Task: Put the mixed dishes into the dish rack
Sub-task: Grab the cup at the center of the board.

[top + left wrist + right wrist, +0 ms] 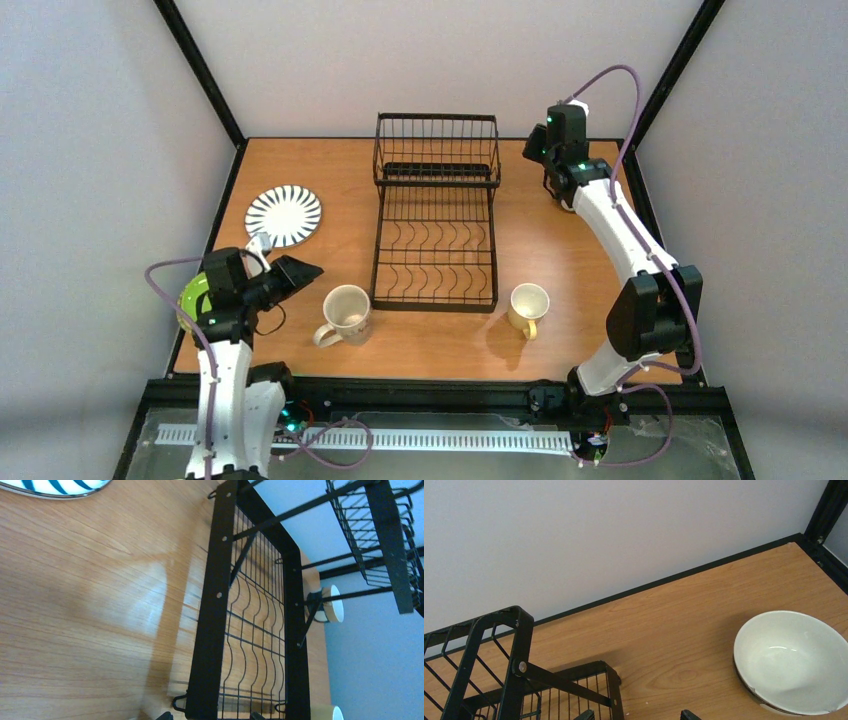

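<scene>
The black wire dish rack [435,235] stands mid-table with nothing in it. My left gripper [303,271] hovers open just left of its near end, beside the cream mug [347,313]. Only its fingertips [165,715] show at the bottom of the left wrist view, wide apart over the rack's rail [212,605]. The striped plate [283,215] lies at the far left. A lime-green plate [190,298] is half hidden under the left arm. The yellow mug [527,307] sits right of the rack. My right gripper [636,715] is open and empty, between the rack's far corner [611,680] and the cream bowl [791,660].
The taller basket section [437,150] closes the rack's far end. Black frame posts and grey walls border the table [300,350] on three sides. The right arm [620,230] arches along the right edge and hides the bowl from above.
</scene>
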### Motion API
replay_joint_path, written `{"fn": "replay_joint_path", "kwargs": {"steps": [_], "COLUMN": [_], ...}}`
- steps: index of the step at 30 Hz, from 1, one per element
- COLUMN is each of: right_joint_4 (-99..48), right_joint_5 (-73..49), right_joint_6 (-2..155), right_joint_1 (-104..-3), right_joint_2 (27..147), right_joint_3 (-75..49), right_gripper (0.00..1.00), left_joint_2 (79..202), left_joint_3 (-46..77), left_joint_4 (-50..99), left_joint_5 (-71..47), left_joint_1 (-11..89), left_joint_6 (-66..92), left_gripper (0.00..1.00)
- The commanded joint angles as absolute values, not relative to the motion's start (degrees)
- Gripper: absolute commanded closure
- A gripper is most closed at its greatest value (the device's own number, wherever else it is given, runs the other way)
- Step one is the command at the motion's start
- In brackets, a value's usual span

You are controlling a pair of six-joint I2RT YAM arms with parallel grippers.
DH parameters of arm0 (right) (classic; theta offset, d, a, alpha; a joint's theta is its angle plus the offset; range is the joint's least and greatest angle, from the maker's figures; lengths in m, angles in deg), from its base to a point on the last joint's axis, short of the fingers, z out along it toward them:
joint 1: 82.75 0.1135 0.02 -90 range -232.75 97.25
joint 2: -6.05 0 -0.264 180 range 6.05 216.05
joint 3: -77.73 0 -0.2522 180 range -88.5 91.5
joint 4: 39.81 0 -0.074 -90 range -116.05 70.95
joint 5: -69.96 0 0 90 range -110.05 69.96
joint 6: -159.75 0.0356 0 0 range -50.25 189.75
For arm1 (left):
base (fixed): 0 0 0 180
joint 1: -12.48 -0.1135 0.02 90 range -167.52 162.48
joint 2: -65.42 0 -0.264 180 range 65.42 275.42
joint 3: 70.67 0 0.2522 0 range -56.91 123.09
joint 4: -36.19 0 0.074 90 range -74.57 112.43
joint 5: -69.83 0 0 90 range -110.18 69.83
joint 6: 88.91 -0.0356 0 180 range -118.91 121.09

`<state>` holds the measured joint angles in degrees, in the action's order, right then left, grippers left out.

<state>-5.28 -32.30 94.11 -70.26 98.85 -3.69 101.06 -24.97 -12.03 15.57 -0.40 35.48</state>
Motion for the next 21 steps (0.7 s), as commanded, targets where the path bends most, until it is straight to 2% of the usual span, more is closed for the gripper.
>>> {"fn": "replay_joint_path", "kwargs": {"steps": [1, 21], "right_joint_4": [-3.46, -1.62], "right_joint_5": [-34.18, -35.68], "right_joint_6": [93.24, 92.98], "right_joint_1": [-69.75, -68.70], "right_joint_2": [96.59, 96.56], "right_joint_3": [-1.91, 0.50], "right_gripper": [0.01, 0.00], "left_joint_2": [100.62, 103.69], "left_joint_3": [-20.75, -12.68], "left_joint_4": [-15.32, -30.41], "left_joint_5": [18.18, 7.75], "left_joint_1": [1.04, 6.82], "left_joint_6": [31.18, 22.89], "left_gripper": [0.14, 0.18]}}
